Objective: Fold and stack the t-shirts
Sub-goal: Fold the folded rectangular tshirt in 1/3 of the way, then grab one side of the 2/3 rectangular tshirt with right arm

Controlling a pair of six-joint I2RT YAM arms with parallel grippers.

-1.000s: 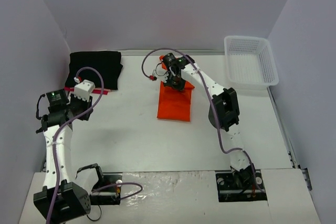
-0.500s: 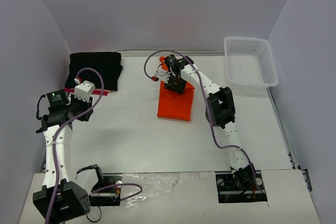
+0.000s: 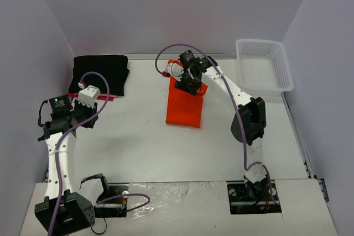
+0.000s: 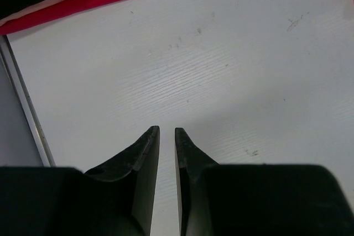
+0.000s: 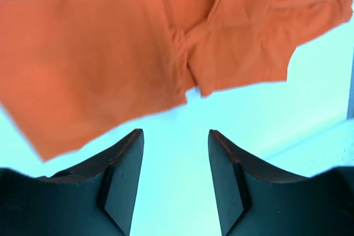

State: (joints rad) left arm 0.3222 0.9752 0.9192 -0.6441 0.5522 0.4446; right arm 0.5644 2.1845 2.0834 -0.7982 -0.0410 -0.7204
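Top external: four t-shirts, orange (image 3: pixel 185 109), black (image 3: pixel 100 73), pale pink, red (image 3: pixel 105 97).

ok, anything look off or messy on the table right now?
Mostly tidy. The bright orange cloth t-shirt lies folded mid-table, but its far end is bunched, with uneven flaps instead of a clean edge. At the far left, a pale pink and a red cloth strip stick out from under the folded black t-shirt.

I count four soft cloth t-shirts: one bright orange t-shirt (image 3: pixel 185 107) at my 12 o'clock, one black t-shirt (image 3: pixel 101 72) at 10 o'clock, one pale pink and one red t-shirt (image 3: pixel 105 97) beneath the black. One white plastic mesh basket (image 3: pixel 264 72) at 2 o'clock. One white table (image 3: pixel 138 142).
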